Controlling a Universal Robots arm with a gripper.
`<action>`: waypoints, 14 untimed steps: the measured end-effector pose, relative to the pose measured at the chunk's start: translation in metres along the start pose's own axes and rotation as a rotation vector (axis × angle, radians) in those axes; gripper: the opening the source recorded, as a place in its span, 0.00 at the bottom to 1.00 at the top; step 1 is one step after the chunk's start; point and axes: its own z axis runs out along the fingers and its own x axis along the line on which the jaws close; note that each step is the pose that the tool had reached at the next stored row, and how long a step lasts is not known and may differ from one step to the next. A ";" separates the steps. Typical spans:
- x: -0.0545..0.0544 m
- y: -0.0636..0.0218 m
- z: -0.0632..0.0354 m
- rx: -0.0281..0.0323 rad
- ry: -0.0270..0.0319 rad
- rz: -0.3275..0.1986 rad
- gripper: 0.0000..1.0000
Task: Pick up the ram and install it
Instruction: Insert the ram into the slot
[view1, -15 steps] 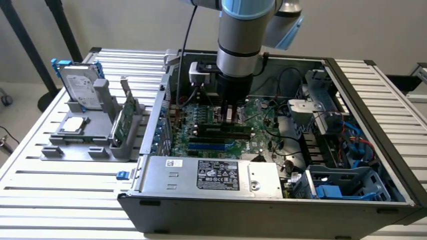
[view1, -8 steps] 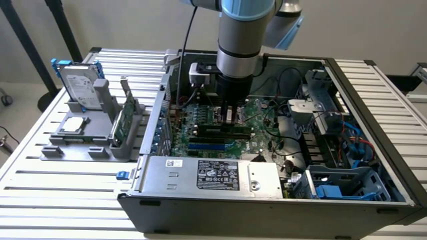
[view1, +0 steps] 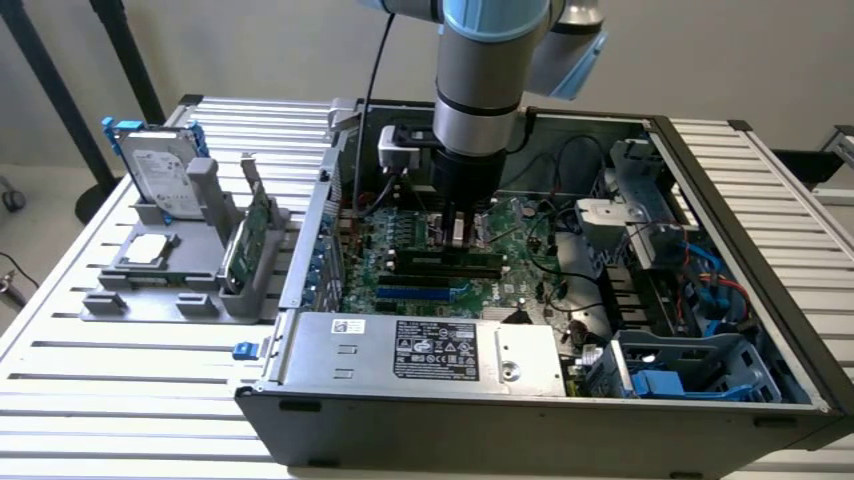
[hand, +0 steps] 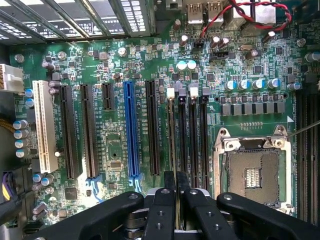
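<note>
The black fingers (hand: 176, 187) are pinching the thin dark-green ram stick (hand: 172, 145) edge-on, over the black memory slots (hand: 192, 140) of the green motherboard (hand: 115, 145).

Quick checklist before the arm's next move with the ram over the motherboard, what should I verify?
1. Gripper shut on the ram: ok.
2. Ram running parallel to the memory slots: ok.
3. Ram pressed fully into its slot: cannot tell.
4. White slot latch open: cannot tell.
5. Fingers apart from the CPU socket: ok.
</note>
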 end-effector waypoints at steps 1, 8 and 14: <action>0.000 0.0000 0.0000 0.0000 0.0001 0.001 0.13; 0.000 0.0000 0.0008 -0.0001 0.0000 0.003 0.13; 0.000 0.0000 0.0018 -0.0001 0.0000 0.005 0.13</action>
